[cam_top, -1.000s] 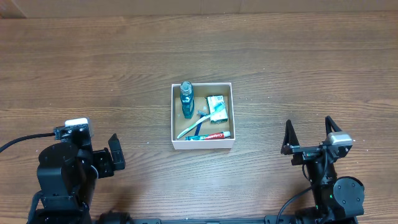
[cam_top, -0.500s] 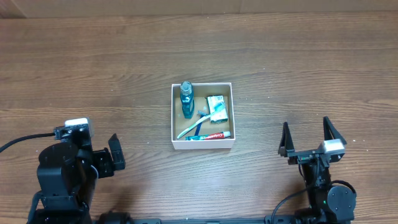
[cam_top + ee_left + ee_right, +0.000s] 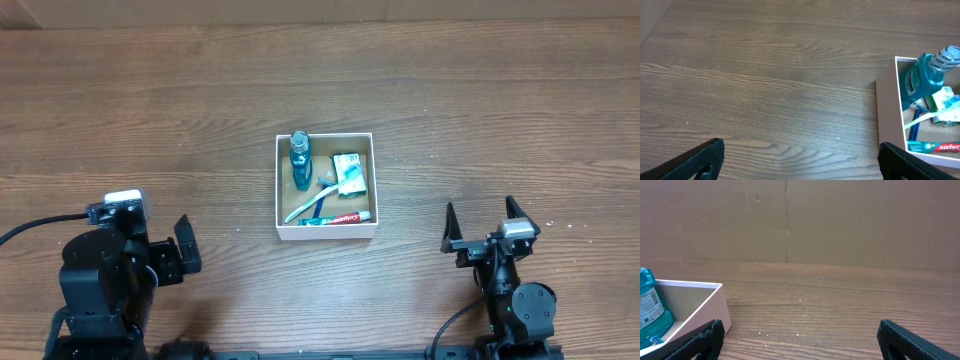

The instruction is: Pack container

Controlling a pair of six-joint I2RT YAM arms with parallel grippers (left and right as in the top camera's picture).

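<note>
The container (image 3: 279, 185), a shallow square box with white walls, sits mid-table. In it lie a blue mouthwash bottle (image 3: 300, 160), a green-and-white packet (image 3: 348, 170), a toothbrush (image 3: 307, 207), a blue razor (image 3: 325, 190) and a red toothpaste tube (image 3: 335, 218). The left wrist view shows the container (image 3: 887, 120) at the right with the bottle (image 3: 920, 75) and the tube (image 3: 935, 147). The right wrist view shows the container's corner (image 3: 695, 305) at the left. My left gripper (image 3: 800, 157) is open and empty, left of the box. My right gripper (image 3: 482, 225) is open and empty, right of it.
A brown cardboard wall (image 3: 790, 220) stands along the table's far edge. Bare wooden tabletop (image 3: 480, 110) surrounds the box on all sides.
My right gripper has moved down toward the tabletop and shifted slightly left, turning a little. The left arm and the box contents have not moved.
</note>
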